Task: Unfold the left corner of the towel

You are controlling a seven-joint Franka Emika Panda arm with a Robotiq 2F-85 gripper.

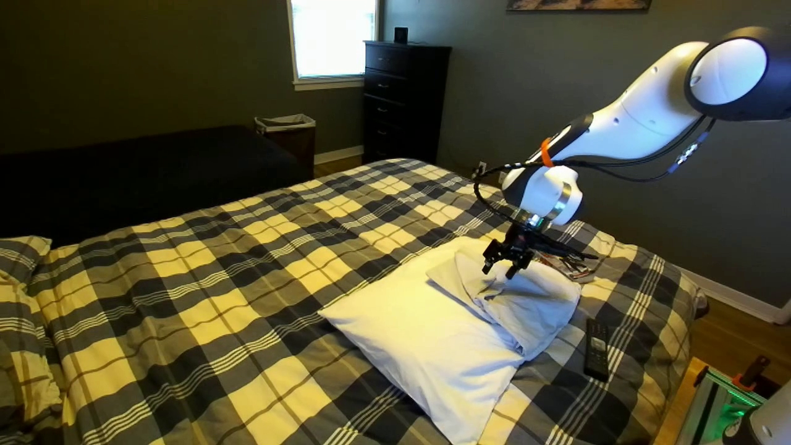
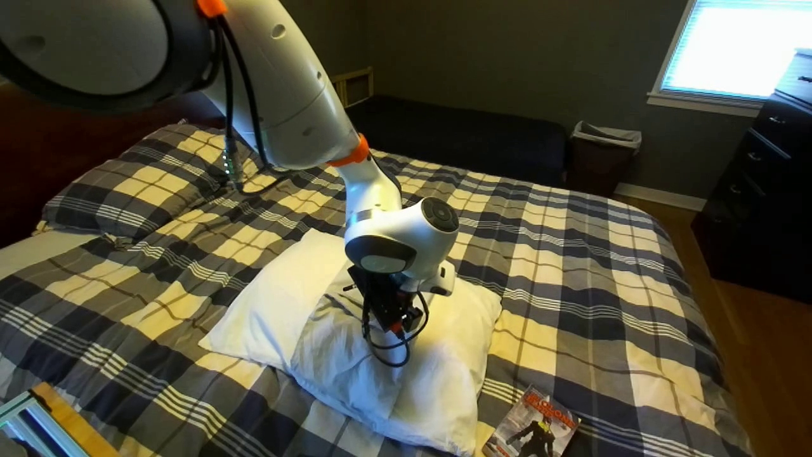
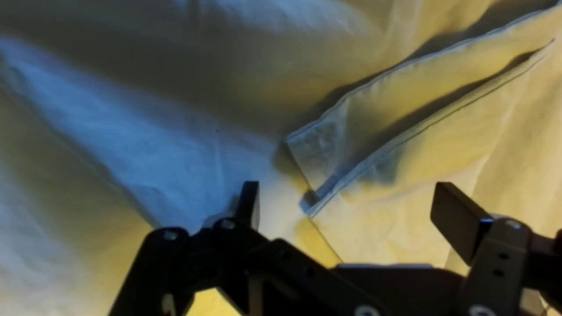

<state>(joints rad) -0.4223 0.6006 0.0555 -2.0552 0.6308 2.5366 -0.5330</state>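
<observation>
The white towel (image 1: pixel 401 315) lies on the plaid bedspread; it also shows in an exterior view (image 2: pixel 273 304). Its smaller doubled-over layer (image 1: pixel 537 309) lies on top, creased and wrinkled. In the wrist view the left corner (image 3: pixel 317 202), a pointed hemmed cloth tip, lies between and beyond the fingertips, apart from both. My gripper (image 1: pixel 499 272) is open, pointing down just above the doubled-over layer. In the wrist view the fingers (image 3: pixel 347 188) are wide apart with nothing held. In an exterior view the wrist hides the fingertips. I cannot tell if a finger touches the cloth.
A black remote control (image 1: pixel 597 349) lies on the bedspread (image 1: pixel 247 296) beside the towel. A magazine (image 2: pixel 536 425) lies near another towel edge. Plaid pillows (image 2: pixel 139 184) are at the bed's head. A wooden edge with a metal frame (image 1: pixel 710 402) stands beside the bed.
</observation>
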